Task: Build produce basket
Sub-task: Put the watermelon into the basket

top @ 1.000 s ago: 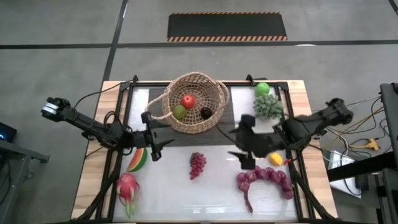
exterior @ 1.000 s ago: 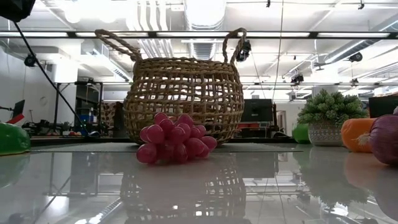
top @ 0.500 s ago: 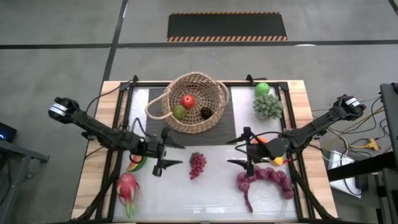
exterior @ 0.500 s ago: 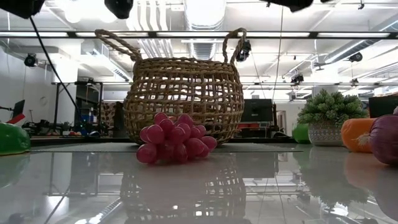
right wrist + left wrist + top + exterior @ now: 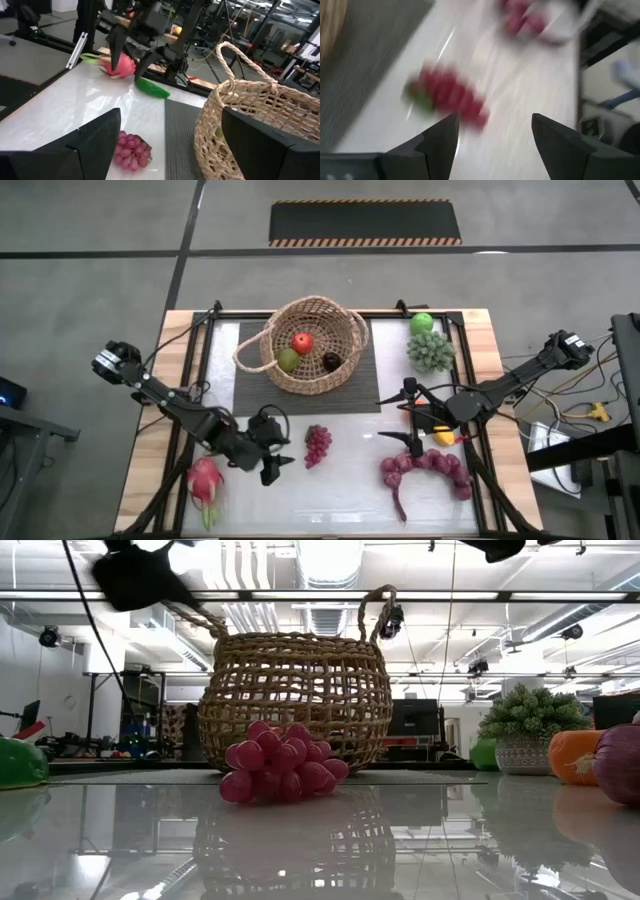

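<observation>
Compared with half a second before, the left gripper (image 5: 274, 464) has moved nearer to the small grape bunch (image 5: 318, 444), and the right gripper (image 5: 407, 415) has shifted a little. The basket (image 5: 313, 345) stands on the dark mat (image 5: 255, 385) and holds a red apple (image 5: 302, 342), a green fruit (image 5: 288, 360) and a dark fruit (image 5: 331, 361). The left gripper is part open, the right gripper has fingers spread wide, and both hold nothing

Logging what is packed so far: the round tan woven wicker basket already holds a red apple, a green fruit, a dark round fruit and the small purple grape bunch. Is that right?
Not quite. The round tan woven wicker basket holds the red apple, the green fruit and the dark round fruit, but the small purple grape bunch lies on the white table in front of the basket, as the high view shows.
</observation>
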Controlling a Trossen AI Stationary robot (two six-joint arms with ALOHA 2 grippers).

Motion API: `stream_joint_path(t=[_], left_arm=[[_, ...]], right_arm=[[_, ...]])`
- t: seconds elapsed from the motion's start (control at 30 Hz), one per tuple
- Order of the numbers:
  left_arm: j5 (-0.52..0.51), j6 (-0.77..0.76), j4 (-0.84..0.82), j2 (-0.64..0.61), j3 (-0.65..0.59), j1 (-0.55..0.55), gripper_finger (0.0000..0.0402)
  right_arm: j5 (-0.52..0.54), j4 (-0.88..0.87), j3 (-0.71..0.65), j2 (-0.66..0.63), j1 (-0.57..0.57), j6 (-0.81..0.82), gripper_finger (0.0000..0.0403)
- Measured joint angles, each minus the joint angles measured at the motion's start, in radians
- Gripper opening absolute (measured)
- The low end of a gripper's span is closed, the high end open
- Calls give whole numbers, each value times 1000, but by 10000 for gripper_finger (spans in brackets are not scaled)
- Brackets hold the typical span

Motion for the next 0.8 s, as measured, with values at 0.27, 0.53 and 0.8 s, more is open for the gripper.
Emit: stream_joint_path(t=[0.27,0.53,0.8], left_arm=[[312,-466,-563,135,176,-4,233],[399,-518,-875,215,170,-3,233],[304,-544,-947,231,149,6,233]], right_arm=[[0,0,-7,20,0,0,327],[0,1,-7,31,0,4,327],[0,-5,-8,37,0,34,327]])
